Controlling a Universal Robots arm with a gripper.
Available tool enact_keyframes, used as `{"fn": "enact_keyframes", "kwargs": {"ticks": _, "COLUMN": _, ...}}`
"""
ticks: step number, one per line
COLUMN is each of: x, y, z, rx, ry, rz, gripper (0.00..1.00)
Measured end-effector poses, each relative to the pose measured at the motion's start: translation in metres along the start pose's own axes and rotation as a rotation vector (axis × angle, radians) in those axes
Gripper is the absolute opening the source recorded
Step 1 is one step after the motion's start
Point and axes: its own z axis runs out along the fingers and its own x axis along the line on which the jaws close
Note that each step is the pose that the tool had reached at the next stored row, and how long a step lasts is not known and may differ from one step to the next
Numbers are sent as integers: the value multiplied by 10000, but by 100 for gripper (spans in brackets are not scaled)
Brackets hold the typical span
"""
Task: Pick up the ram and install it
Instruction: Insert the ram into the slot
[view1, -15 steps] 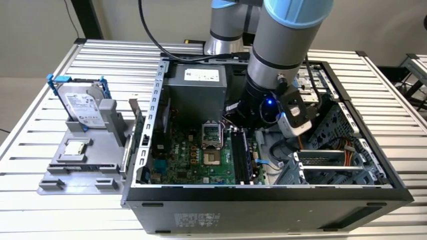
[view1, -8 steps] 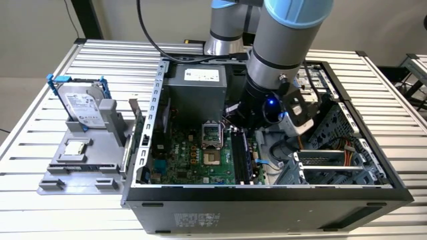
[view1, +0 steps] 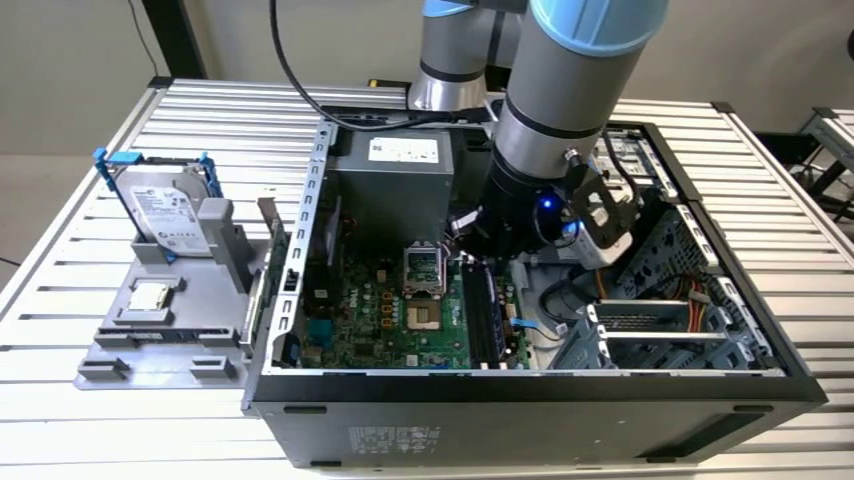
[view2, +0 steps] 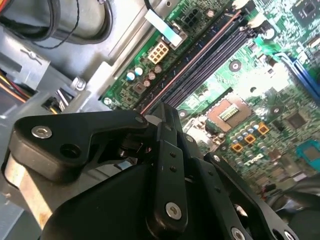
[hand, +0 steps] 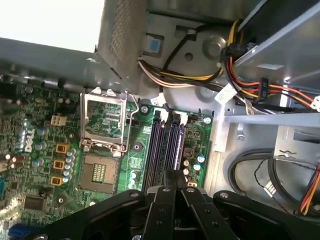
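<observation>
in the exterior view, the gripper (view1: 489, 246) hangs inside the computer case (view1: 534, 373), low over the memory slots (view1: 483, 310).

in the second wrist view, its fingers (view2: 167, 116) look pressed together, tips just above the slots. whether the ram sits between them you cannot tell; the fingers hide that spot.

in the first wrist view, the slots run straight away from the fingertips (hand: 175, 176). if the ram is pinched there, its long axis should follow them. if it sits a little tilted or off the line, a push can jam it or bend the green board (hand: 130, 160).
</observation>
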Motion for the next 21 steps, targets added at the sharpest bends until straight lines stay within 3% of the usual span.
{"fn": "enact_keyframes", "kwargs": {"ticks": 15, "x": 0, "y": 1, "z": -13, "rx": 13, "ry": 160, "rz": -2254, "gripper": 0}}
{"fn": "enact_keyframes", "kwargs": {"ticks": 21, "x": -1, "y": 1, "z": -16, "rx": 22, "ry": 142, "rz": -3232, "gripper": 0}}
